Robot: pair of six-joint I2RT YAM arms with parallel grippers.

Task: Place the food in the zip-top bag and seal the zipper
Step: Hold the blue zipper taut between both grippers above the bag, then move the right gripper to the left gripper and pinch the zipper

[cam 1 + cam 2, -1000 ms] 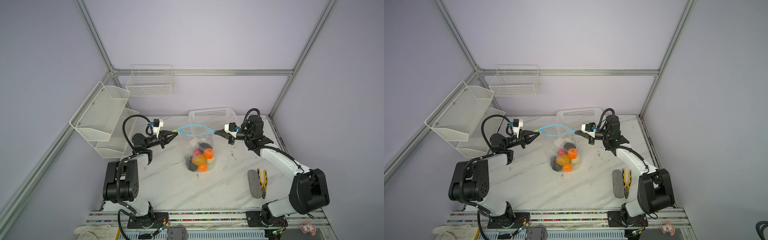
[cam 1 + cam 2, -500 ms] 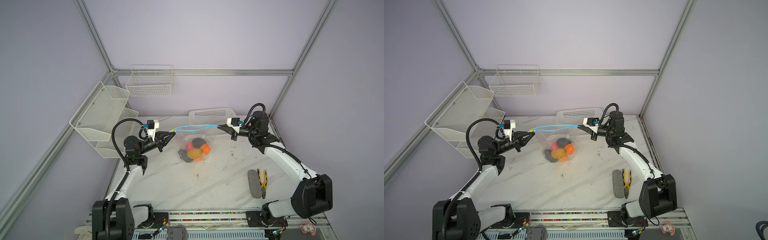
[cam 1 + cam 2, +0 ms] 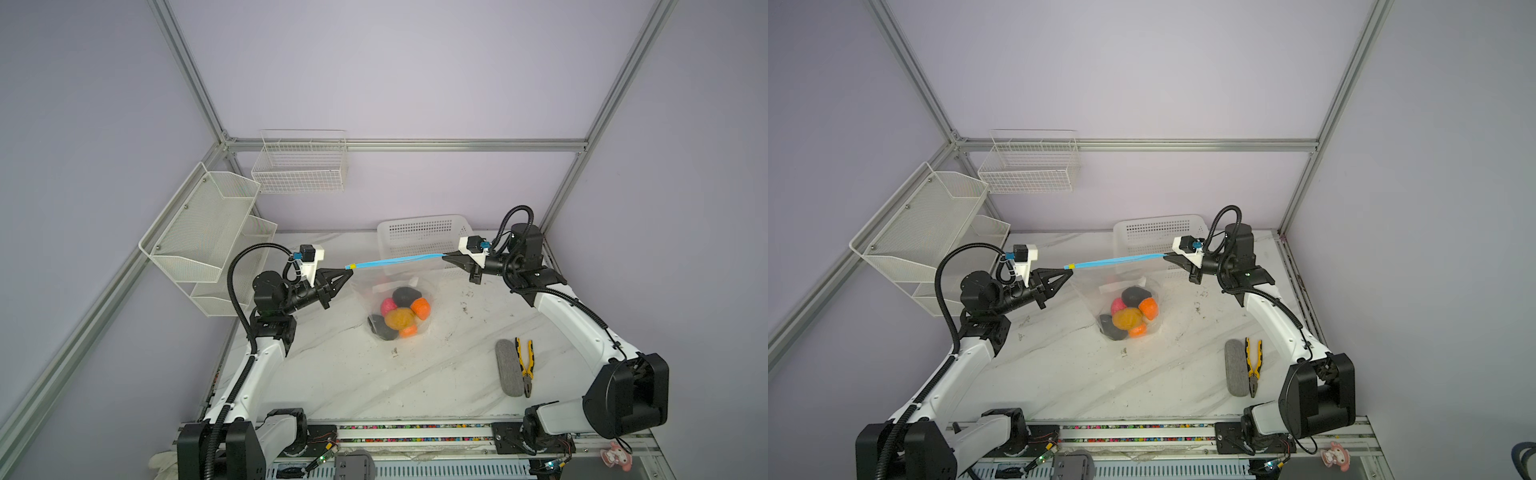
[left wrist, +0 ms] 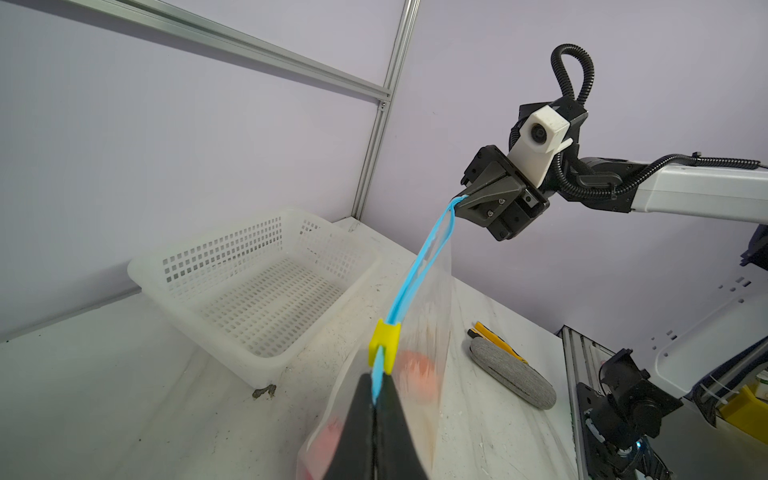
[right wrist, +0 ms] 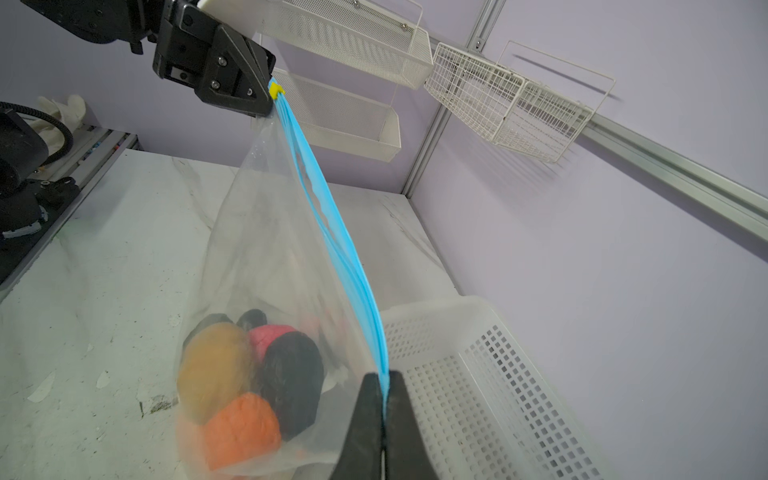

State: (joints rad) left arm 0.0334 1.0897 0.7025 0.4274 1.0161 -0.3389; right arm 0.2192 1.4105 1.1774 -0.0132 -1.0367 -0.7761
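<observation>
- In both top views the left gripper (image 3: 348,271) and the right gripper (image 3: 445,257) are each clamped on 1 end of the zipper (image 3: 395,261). The blue strip is stretched taut between them above the table (image 3: 332,374).
- The zip-top bag (image 3: 363,291) hangs from that strip, in front of the white basket (image 3: 419,237). I cannot tell whether its bottom touches the table.
- The food (image 3: 400,313) lies bunched in the bag's bottom. The top views show 2 orange pieces, 1 pink, 1 yellow-brown and black lumps.
- Only the left wrist view shows the yellow slider (image 4: 384,340) up close. It sits just beyond the closed left fingertips, and past it the 2 blue tracks stand slightly apart. The food here is only blurred orange and pink patches.
- The right wrist view shows the food sharply through the plastic, and the tracks running as separate lines up to the slider.
- The pliers (image 3: 524,357) and the grey pad (image 3: 510,368) lie side by side on the table's right. They show in the top and left wrist views only.
</observation>
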